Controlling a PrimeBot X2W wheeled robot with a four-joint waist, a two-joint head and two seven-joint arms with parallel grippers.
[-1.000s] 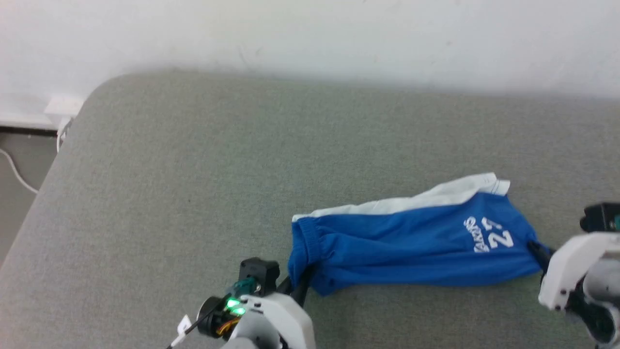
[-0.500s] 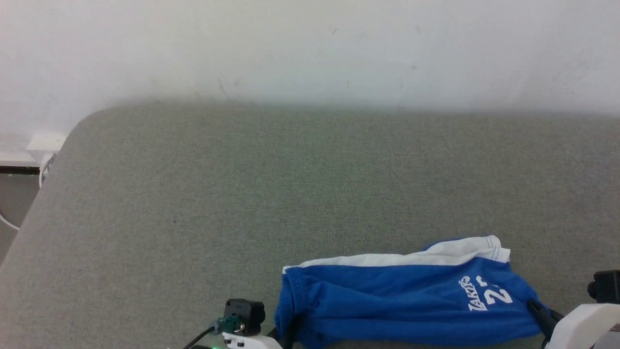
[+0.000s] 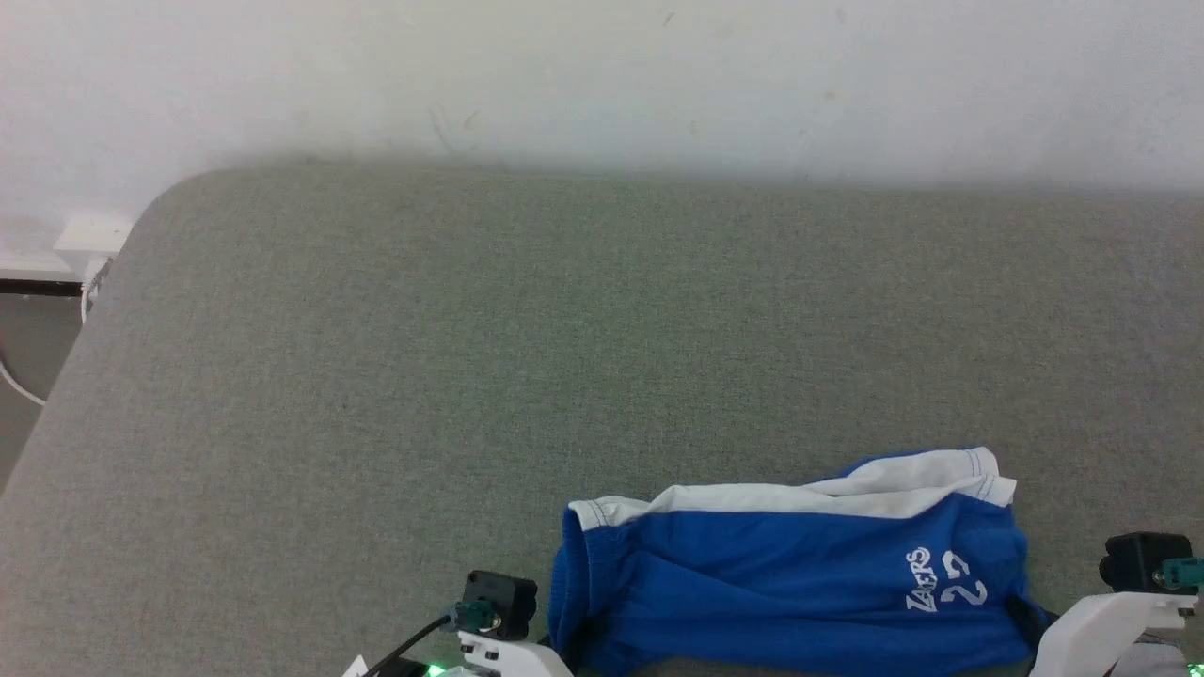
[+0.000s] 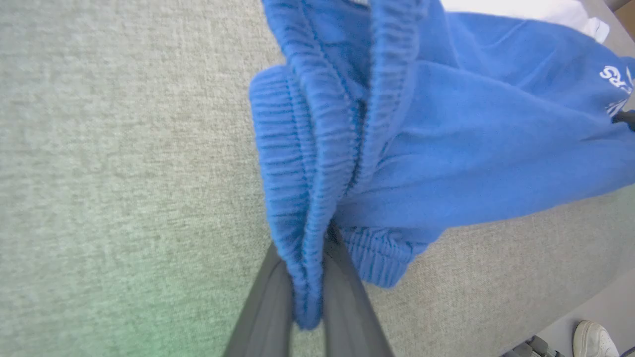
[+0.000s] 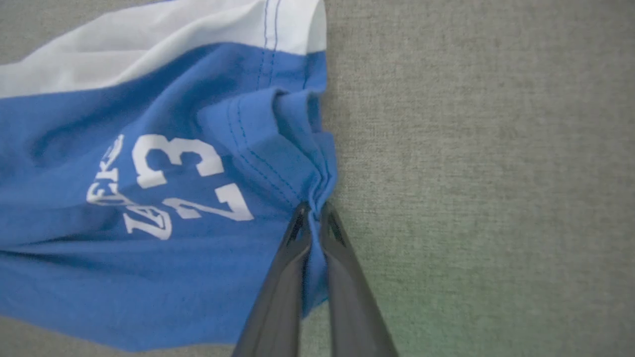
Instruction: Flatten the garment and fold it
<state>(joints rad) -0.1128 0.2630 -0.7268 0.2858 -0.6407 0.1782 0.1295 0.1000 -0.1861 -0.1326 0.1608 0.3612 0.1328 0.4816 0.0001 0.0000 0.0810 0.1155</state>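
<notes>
The left gripper [image 4: 305, 243] is clamped on a bunched fold of elastic waistband, the right gripper [image 5: 312, 213] pinches only a thin pucker of leg hem, and the garment [image 3: 790, 588] spans between them on the grey fabric surface [image 3: 470, 329]. Pulling apart hard could slip that small hem bite free. Beyond the fingertips the cloth lies doubled and rumpled, so creases may get pressed in.

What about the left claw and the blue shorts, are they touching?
Touching. The left wrist view shows the left claw pinching the waistband of the shorts between its fingers.
</notes>
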